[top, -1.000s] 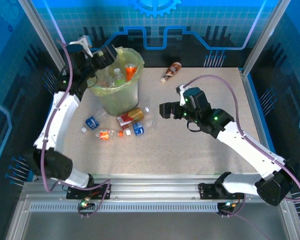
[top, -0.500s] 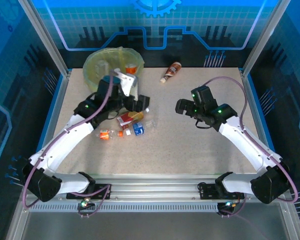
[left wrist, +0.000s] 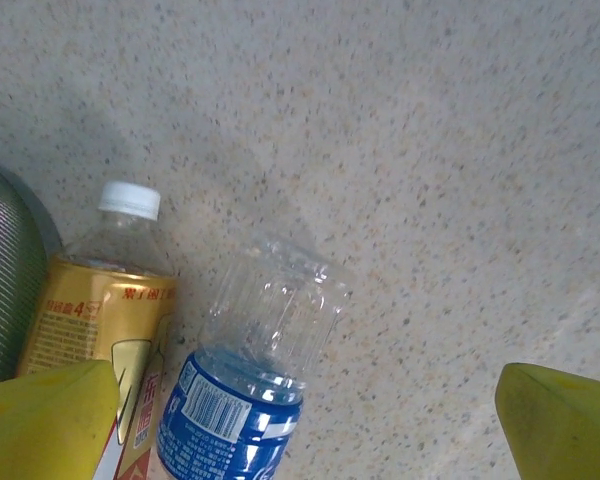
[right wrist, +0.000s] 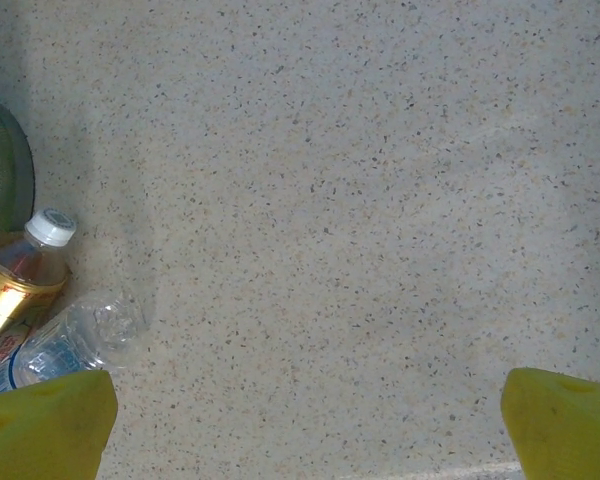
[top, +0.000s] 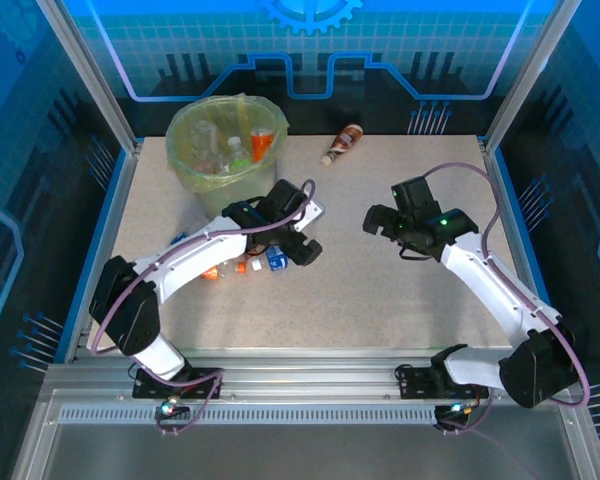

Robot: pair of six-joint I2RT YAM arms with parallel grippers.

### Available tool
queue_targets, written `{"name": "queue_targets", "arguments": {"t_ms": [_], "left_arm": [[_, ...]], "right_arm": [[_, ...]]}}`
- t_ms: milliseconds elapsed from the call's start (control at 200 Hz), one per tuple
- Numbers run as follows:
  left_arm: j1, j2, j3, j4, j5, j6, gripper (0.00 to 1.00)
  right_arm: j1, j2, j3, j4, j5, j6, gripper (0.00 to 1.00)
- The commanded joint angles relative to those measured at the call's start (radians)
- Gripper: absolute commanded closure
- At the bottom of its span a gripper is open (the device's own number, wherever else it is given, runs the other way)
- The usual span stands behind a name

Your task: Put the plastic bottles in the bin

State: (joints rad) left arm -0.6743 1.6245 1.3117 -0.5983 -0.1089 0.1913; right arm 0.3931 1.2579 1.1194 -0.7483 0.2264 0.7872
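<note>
The bin (top: 223, 168), lined with a yellow-green bag, stands at the back left with a few bottles inside. In front of it lies a cluster of bottles: a blue-labelled one (left wrist: 242, 405), a gold-labelled one with a white cap (left wrist: 102, 315), and an orange-labelled one (top: 210, 269). My left gripper (top: 302, 250) hovers open just right of the cluster, its yellow fingertips (left wrist: 42, 420) wide apart and the blue-labelled bottle low between them. My right gripper (top: 374, 221) hangs open over bare table at mid-right, nothing between its fingertips (right wrist: 565, 425). A brown-labelled bottle (top: 342, 143) lies at the back centre.
The bin's dark wall (left wrist: 2, 275) is close on the left of the left wrist view. The gold bottle (right wrist: 18, 275) and a clear bottle (right wrist: 78, 342) lie at the left edge of the right wrist view. Silver frame posts border the table (top: 420, 310).
My left arm swung from above the bin down to the bottle cluster, its gripper now empty. My right gripper drew back to the right.
</note>
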Motion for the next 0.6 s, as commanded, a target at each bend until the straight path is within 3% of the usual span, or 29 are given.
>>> {"name": "queue_targets", "arguments": {"t_ms": [0, 145, 595], "left_arm": [[-0.004, 0.045, 0.009, -0.033, -0.018, 0.05, 0.03], [-0.006, 0.086, 0.01, -0.04, -0.001, 0.054, 0.03], [-0.004, 0.238, 0.045, -0.037, -0.103, 0.063, 0.09]], "right_arm": [[-0.019, -0.003, -0.021, -0.024, 0.007, 0.023, 0.0], [-0.02, -0.002, -0.018, -0.027, 0.013, 0.023, 0.0], [-0.02, -0.031, -0.036, -0.015, 0.022, 0.025, 0.0]]}}
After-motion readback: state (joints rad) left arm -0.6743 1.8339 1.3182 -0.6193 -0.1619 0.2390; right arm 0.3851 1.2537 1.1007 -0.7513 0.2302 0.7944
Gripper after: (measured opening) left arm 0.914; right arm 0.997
